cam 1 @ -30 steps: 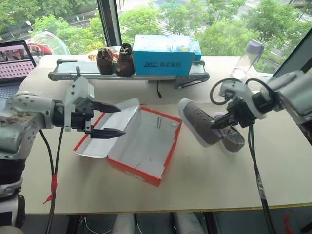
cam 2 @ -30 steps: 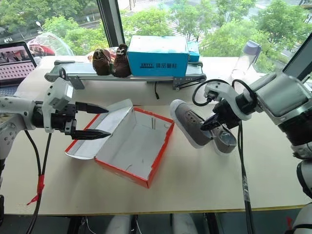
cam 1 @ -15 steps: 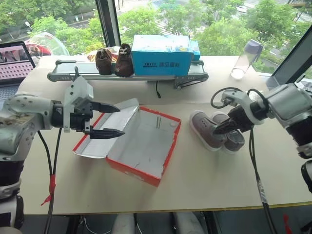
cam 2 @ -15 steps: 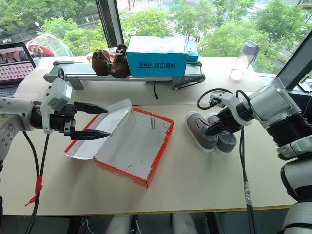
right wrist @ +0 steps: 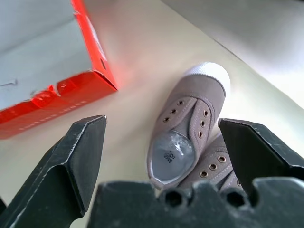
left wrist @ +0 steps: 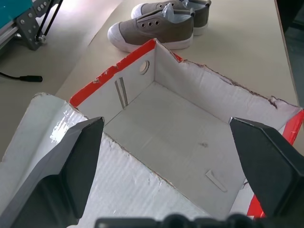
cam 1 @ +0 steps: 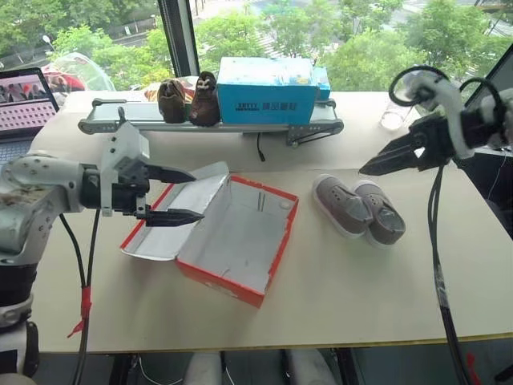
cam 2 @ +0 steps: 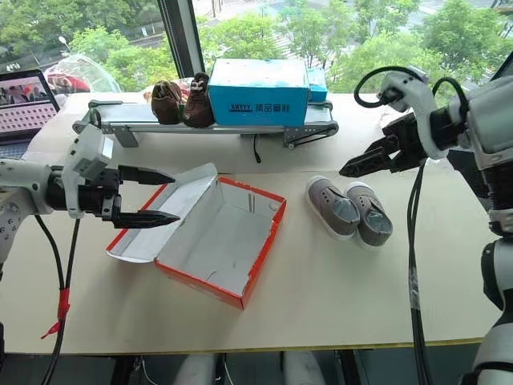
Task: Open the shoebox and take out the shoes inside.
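Note:
The red shoebox (cam 1: 218, 282) lies open on the table, its whitish inside (left wrist: 180, 142) bare and its lid (cam 1: 180, 212) folded back to the left. The two grey shoes (cam 1: 361, 210) stand side by side on the table to the right of the box, soles down; the right wrist view has them (right wrist: 190, 128) below the fingers. My left gripper (cam 1: 196, 196) hovers open over the lid, pointing across the box. High above and behind the shoes, my right gripper (cam 1: 373, 164) is open and holds nothing.
At the back, a metal rail (cam 1: 120, 120) carries a blue box (cam 1: 268, 90) and a dark brown pair of shoes (cam 1: 188, 100). A laptop (cam 1: 28, 100) sits at the far left. A black cable (cam 1: 260, 148) trails from the rail.
My right gripper opened and let go of the grey shoe, which now rests flat beside the other. It then rose up and away. The left gripper stayed put.

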### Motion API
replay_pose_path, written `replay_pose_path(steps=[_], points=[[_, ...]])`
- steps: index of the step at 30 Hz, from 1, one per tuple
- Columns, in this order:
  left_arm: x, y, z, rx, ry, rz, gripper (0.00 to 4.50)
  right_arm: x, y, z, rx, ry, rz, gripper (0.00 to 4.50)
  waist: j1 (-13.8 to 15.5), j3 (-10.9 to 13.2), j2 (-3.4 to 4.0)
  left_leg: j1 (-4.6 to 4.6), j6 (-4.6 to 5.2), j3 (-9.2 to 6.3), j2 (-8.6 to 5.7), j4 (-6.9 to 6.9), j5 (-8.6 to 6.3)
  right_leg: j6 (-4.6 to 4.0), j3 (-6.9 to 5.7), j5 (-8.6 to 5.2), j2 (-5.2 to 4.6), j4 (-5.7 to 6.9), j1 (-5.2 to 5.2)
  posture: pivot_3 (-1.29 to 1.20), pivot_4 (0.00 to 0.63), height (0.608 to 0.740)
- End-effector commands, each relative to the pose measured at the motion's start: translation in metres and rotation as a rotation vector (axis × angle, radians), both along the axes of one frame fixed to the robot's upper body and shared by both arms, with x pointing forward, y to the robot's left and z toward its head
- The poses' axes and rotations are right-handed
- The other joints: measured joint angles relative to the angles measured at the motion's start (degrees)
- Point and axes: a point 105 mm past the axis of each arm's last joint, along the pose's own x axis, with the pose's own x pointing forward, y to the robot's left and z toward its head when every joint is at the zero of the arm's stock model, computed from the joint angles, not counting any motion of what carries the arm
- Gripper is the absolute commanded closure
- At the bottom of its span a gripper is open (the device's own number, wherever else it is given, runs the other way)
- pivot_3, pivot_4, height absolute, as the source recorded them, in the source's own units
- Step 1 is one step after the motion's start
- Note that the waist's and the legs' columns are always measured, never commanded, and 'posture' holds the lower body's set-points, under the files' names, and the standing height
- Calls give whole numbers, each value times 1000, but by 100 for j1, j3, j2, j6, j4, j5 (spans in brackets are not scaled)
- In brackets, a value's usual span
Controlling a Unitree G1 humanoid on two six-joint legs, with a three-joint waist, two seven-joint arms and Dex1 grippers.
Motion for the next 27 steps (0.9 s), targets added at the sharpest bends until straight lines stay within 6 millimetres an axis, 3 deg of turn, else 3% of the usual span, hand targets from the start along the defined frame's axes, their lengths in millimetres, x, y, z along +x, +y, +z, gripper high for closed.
replay_pose_path(steps=[1,3,5,9,12,17,21,27], points=[[0,4,21,-73,-87,36,0,-7,19,25,134,-234,119,15,-12,-1,-1,6,0,0,0,0,0,0,1,0,0,2,4,0,150,740],[-1,9,26,-116,-100,70,0,-3,20,12,107,-294,112,15,8,-4,-6,15,0,-2,1,-3,0,1,-1,-1,1,1,14,0,150,740],[-1,15,32,-172,-126,127,0,9,15,12,230,-286,8,15,0,-3,-5,15,0,-2,0,-1,0,1,-1,0,0,1,16,0,150,740],[-3,24,42,-310,-186,247,0,43,-13,11,208,-462,-268,15,3,-3,-5,13,0,0,-4,2,1,-31,3,25,-3,5,12,0,150,740],[-8,34,36,-397,-232,393,0,44,-14,8,273,-535,-338,15,11,-5,-8,13,0,1,-5,-3,0,-34,3,27,-6,-1,15,0,150,740],[-9,50,24,-533,-321,622,0,36,-20,-25,218,-631,-418,15,37,-7,-10,13,-1,-2,-6,1,0,-38,2,36,-6,4,18,0,150,740],[-10,62,-17,-553,-270,808,0,6,-29,-80,166,-652,-456,15,70,-16,-17,42,-2,-5,-8,2,-1,-32,-1,38,-7,-16,64,0,150,740],[-21,65,-64,-512,-243,990,0,-31,-32,-111,156,-714,-542,15,15,-20,-20,77,-5,4,-8,1,2,-17,7,42,-9,-36,96,0,150,740]])
